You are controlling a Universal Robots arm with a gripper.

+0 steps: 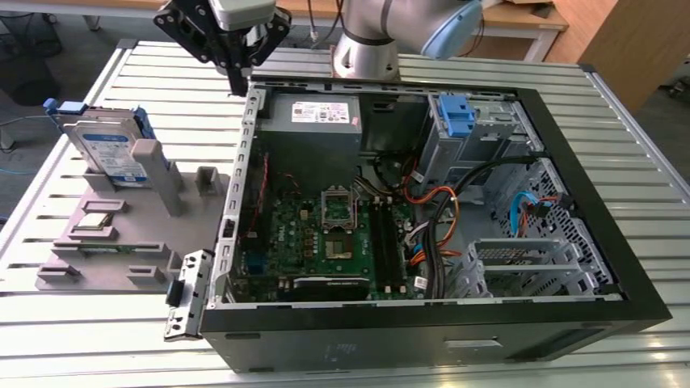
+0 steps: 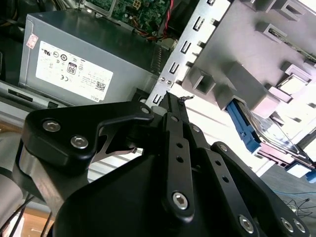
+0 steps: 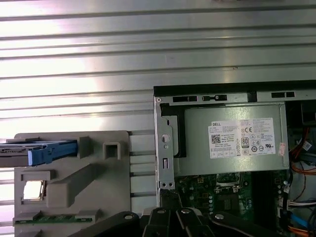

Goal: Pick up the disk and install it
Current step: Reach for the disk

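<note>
Exterior view's left side is being taken up by a grey fixture block (image 1: 108, 250), and the disk (image 1: 108, 145) is being held upright on its edge in a slot at the block's end nearest the gripper (image 1: 238, 81). Blue side rails are being shown along the disk's edges, and nothing is touching it. The disk is being seen well apart from the open computer case (image 1: 431, 343), which is lying on the slatted metal table (image 1: 140, 73). The gripper is being held above the table just beside the case's rear corner, near the grey power supply (image 1: 313, 113), between the case and the fixture block. In the second wrist view its fingers (image 2: 170, 113) are being shown pressed together with nothing between them. In the first wrist view the disk (image 3: 39, 150) is being seen edge-on in the fixture block (image 3: 98, 187), beside the case wall. Inside the case, a motherboard (image 1: 334, 226) and a blue bracket (image 1: 455, 113) in the drive cage are being shown
</note>
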